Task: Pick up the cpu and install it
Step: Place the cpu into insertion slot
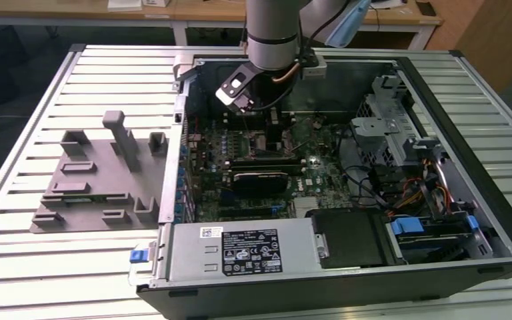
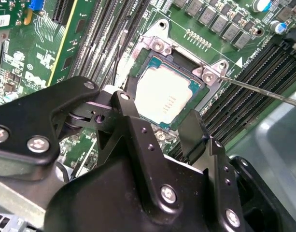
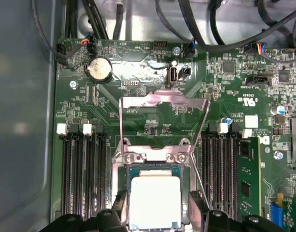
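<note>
claw (image 2: 160, 116): mine, spread wide, gripping nothing | cpu (image 3: 154, 200): straight below me, between my fingers, lying flat and square in the socket (image 3: 152, 158), looks seated | beyond: load plate (image 3: 162, 104) tipped up open | memory slots (image 3: 82, 169) flank the socket on the motherboard (image 3: 138, 63)

Bright even light, glare whitening the cpu (image 3: 155, 200)

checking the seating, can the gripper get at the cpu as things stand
Likely yes: the load plate is swung up, the cpu lies bare in its socket, and the open gripper hangs over it, one finger either side.
</note>
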Controlling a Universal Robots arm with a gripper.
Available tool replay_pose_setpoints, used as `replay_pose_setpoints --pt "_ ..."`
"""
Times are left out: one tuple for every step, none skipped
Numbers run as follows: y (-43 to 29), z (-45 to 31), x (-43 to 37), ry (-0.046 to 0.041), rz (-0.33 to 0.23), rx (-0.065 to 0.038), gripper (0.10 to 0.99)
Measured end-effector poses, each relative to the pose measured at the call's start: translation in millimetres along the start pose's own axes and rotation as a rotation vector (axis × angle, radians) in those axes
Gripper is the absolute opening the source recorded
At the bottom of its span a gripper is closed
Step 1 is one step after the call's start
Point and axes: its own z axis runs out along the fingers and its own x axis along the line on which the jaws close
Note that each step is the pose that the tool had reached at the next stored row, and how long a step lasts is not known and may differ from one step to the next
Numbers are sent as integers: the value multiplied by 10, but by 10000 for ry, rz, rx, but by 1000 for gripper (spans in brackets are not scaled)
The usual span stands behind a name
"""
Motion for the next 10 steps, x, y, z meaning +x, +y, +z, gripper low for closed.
replay_pose_setpoints --pt "0 -2 0 -1 0 1 612" --pt "0 -3 -1 -3 0 2 612" --pt "0 -4 -1 -3 0 2 612" --pt "0 -5 -1 -3 0 2 612" --pt "0 -6 -1 -2 0 2 612" --pt "0 -7 -1 -3 0 2 596" --pt "0 -8 -1 -3 0 2 533" --pt "0 -9 -1 -3 0 2 533" --pt "0 -10 -1 -3 0 2 475" --pt "0 -11 -1 -3 0 2 416"
